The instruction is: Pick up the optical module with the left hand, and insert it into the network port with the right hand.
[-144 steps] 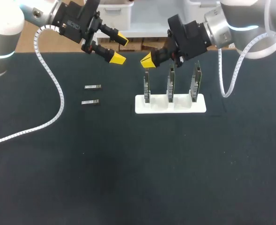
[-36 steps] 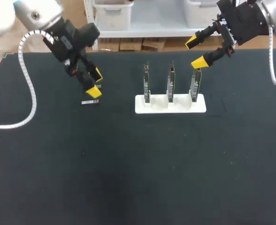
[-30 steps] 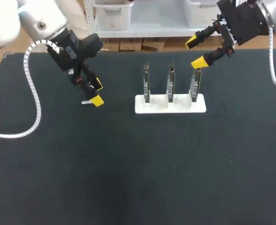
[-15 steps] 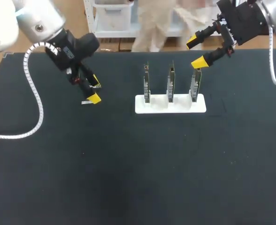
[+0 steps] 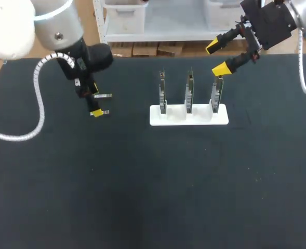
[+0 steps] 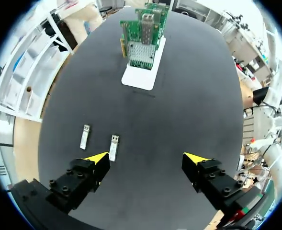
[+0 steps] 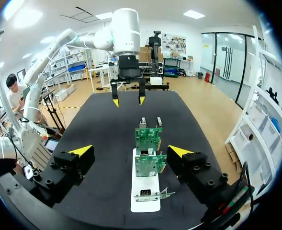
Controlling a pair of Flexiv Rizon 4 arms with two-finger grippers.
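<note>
From above, your yellow-tipped left fingers (image 5: pixel 96 112) cover one end of the nearer small silver optical module (image 5: pixel 104 112), and you cannot tell there whether they touch it. The ports on the three upright green circuit boards (image 5: pixel 189 93) are too small to make out in that view. In the left wrist view the front board (image 6: pixel 141 44) hides most of the two behind it.

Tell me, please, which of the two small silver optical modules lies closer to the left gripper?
The small silver optical module beside a yellow fingertip of the left gripper; the other module lies farther out.
</note>
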